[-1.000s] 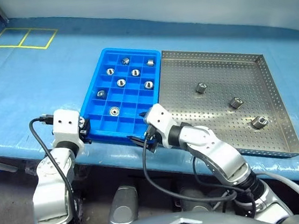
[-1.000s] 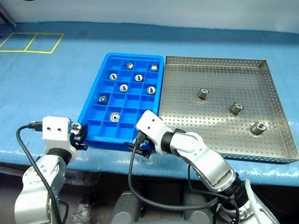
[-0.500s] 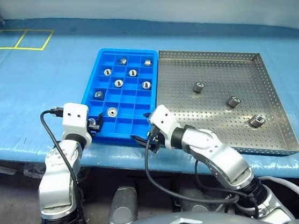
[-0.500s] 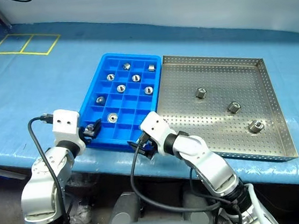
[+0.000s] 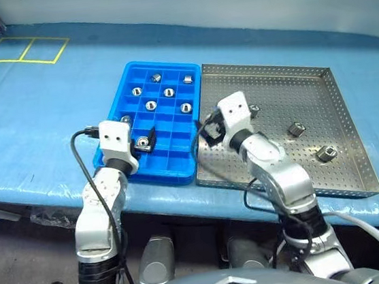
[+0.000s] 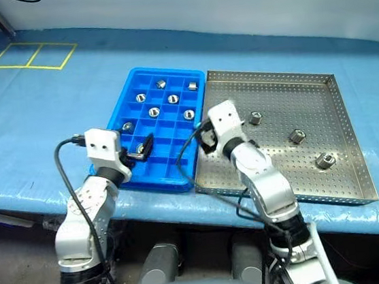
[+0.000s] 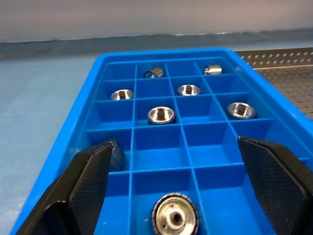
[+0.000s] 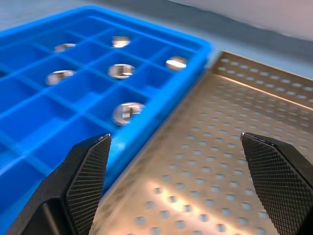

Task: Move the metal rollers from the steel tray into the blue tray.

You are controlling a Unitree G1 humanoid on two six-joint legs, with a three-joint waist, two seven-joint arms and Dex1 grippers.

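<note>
The left gripper (image 7: 178, 191) has its fingers (image 7: 85, 181) spread wide and grasping nothing; they straddle the near compartments of the blue tray (image 5: 120, 100), pointing along its length. A metal roller (image 7: 174, 219) lies just below and between them in a near compartment, hole facing up, not touched. Further along the same tray, seven more rollers sit one to a compartment: one (image 7: 161, 114) near the middle, others (image 7: 241, 109) (image 7: 122, 94) (image 7: 188, 89) beyond it, two (image 7: 154, 72) (image 7: 212, 69) in the far row, and one partly hidden behind the left finger.

The right gripper (image 8: 178, 181) also has its fingers (image 8: 88, 171) released and empty. It hovers over the near left part of the steel tray (image 5: 334, 88), close to the seam where that tray meets the blue one.

Three rollers lie loose on the perforated floor of the steel tray, well apart from each other: one (image 5: 254, 110) just beyond the right gripper, one (image 5: 296, 129) toward the middle, one (image 5: 326, 153) near the right rim.

The two trays sit side by side, edges touching, on a worktop covered in blue sheeting (image 5: 49, 110). A yellow tape rectangle (image 5: 23, 50) marks the far left of the sheeting.
</note>
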